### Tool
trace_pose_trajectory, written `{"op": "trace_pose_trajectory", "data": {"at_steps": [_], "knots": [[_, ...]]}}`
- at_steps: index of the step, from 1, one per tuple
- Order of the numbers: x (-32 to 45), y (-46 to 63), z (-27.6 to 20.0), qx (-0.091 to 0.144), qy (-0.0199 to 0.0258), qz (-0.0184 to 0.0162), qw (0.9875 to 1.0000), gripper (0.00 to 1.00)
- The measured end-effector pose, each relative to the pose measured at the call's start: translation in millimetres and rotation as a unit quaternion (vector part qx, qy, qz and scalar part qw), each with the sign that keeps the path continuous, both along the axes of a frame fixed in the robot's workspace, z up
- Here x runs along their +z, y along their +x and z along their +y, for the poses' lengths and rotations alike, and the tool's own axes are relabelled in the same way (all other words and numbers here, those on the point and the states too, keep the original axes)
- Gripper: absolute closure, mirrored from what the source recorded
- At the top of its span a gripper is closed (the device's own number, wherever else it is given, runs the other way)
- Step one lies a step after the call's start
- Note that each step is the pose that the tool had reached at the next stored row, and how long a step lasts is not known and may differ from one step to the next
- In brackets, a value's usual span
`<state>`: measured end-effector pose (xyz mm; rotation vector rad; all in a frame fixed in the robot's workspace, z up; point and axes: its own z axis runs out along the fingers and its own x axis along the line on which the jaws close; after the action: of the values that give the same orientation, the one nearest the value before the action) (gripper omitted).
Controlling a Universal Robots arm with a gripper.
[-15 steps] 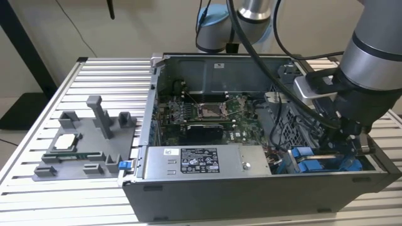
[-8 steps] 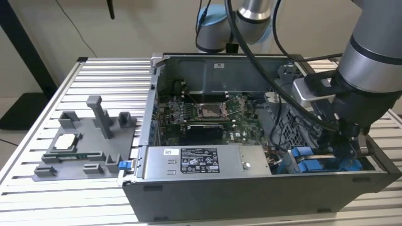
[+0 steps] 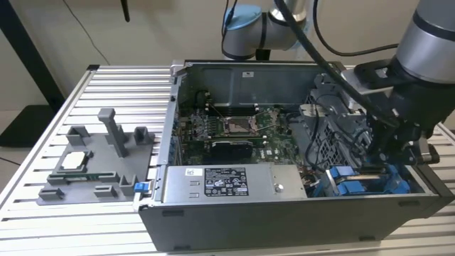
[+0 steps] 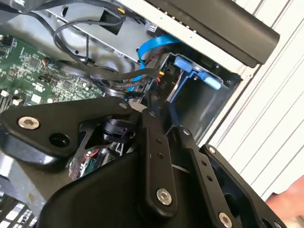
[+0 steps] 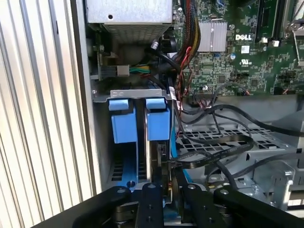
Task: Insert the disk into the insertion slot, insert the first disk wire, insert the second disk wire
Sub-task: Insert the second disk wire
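Inside the open grey computer case, the black gripper is reaching into the perforated-metal drive bay, where the blue-framed disk is sitting upright. Whether it is clenched cannot be told. The disk (rigid, fragile) is looking best handled by its caddy edges.

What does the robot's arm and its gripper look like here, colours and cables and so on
The arm is a silver-grey tube with black bands and a light blue joint cap. Thick black cables run along it. The gripper is matte black, its flat linkage bars pinned with silver screws in the second wrist view.
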<state>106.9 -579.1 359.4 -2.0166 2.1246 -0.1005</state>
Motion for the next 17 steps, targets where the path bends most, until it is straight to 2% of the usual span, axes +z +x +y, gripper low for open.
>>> {"op": "trace_pose_trajectory", "data": {"at_steps": [8, 10, 14, 15, 17], "knots": [[34.6, 0.0, 0.0, 0.0, -0.0001, 0.0, 1.0, 0.0], [37.8, 0.0, 0.0, 0.0, -0.0001, 0.0, 1.0, 0.0], [37.8, 0.0, 0.0, 0.0, 0.0, 0.0004, 1.0, 0.0], [38.0, 0.4, 0.0, 0.0, -0.0006, 0.0063, 1.0, 0.0], [37.9, 1.6, 0.0, 0.0, -0.0011, 0.0242, 0.9997, 0.0]]}}
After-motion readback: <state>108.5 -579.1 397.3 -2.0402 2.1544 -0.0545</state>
